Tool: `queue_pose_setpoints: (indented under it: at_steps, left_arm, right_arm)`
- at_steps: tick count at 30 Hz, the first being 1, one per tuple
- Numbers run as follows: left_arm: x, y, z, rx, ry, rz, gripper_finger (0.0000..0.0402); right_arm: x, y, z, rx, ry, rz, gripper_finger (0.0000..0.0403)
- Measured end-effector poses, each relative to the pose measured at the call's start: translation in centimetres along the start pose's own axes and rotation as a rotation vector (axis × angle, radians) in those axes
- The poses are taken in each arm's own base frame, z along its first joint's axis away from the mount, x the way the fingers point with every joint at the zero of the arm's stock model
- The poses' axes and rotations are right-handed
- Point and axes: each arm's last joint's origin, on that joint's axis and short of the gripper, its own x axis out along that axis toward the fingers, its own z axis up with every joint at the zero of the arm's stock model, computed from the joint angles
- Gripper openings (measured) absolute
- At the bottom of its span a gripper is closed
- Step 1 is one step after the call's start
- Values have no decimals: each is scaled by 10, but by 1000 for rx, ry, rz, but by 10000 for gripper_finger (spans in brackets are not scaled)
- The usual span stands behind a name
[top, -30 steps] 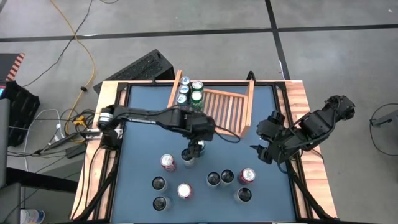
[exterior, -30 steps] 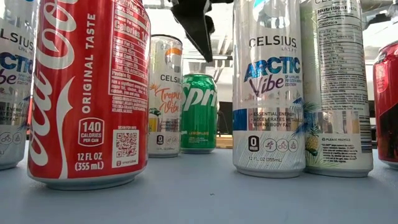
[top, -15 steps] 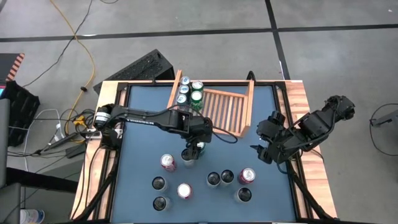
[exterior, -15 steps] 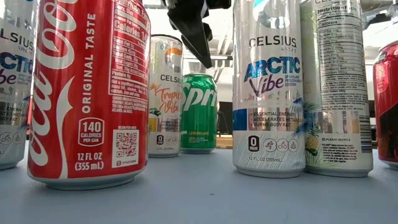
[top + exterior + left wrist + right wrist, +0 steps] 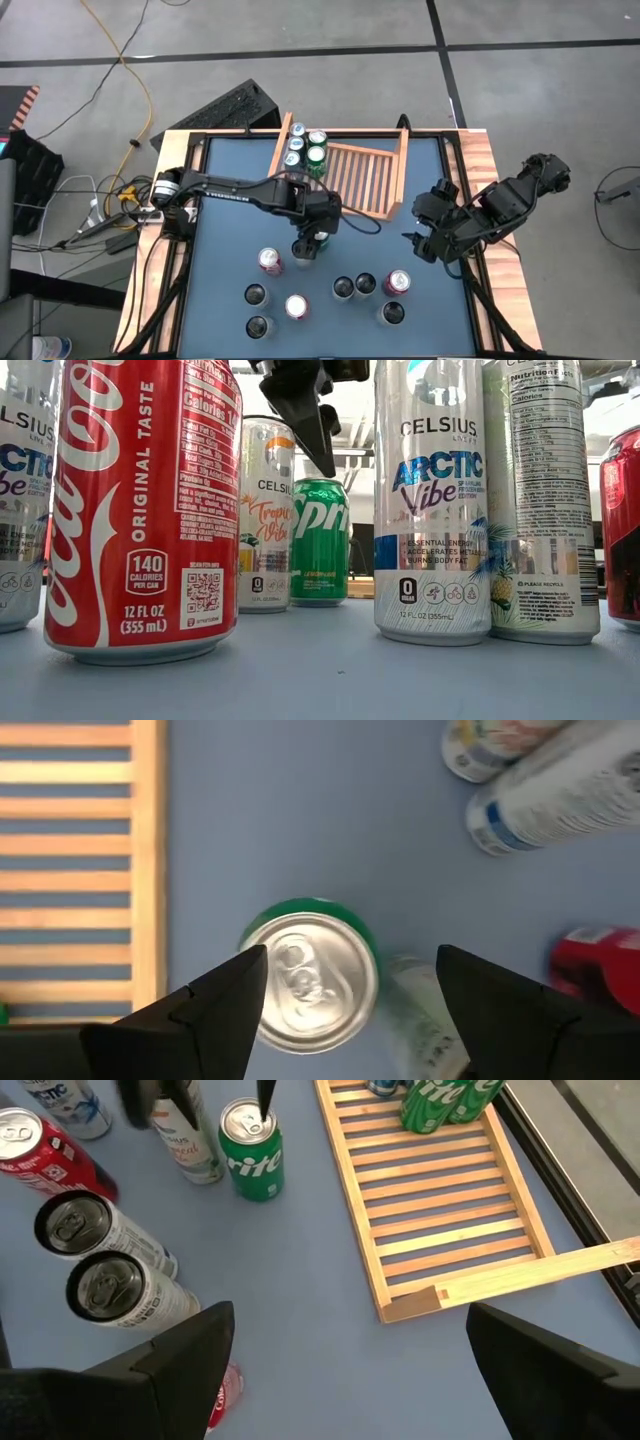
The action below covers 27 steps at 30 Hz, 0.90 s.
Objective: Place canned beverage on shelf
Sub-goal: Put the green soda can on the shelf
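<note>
A green Sprite can stands upright on the blue table, just near of the wooden shelf. My left gripper hangs open right above it, pointing steeply down. One finger is over the can's rim and the other stands well off to its side. In the low view a dark finger ends above the green can. Several cans stand in the shelf's far left corner. My right gripper waits open above the table's right side.
A tall white can stands close beside the green one, and a red can stands to its left. Several more upright cans crowd the near half of the table. Most of the shelf's slats are bare.
My left gripper has sunk a little toward the green can's top and tipped over it, its fingers staying as wide apart as before. The cans have kept their places.
</note>
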Motion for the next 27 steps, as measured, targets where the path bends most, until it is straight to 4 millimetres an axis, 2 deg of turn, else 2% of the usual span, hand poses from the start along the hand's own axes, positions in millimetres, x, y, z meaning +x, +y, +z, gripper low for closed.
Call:
queue_pose_setpoints:
  at_steps: [4,9,15,22,27]
  left_arm:
    - [0,1,0,20,-7,-48,277]
    - [-1,13,-1,6,-6,-28,277]
    - [-2,23,-4,-4,-9,-113,278]
    - [1,32,-8,-34,-3,-95,300]
    - [1,33,-7,17,-5,-76,301]
  right_arm:
    - [1,-1,1,9,0,-5,386]
    - [2,-2,2,13,1,-9,386]
    - [2,-2,2,11,1,-10,386]
    - [3,-4,4,22,2,-19,386]
    - [5,-6,6,34,3,-28,386]
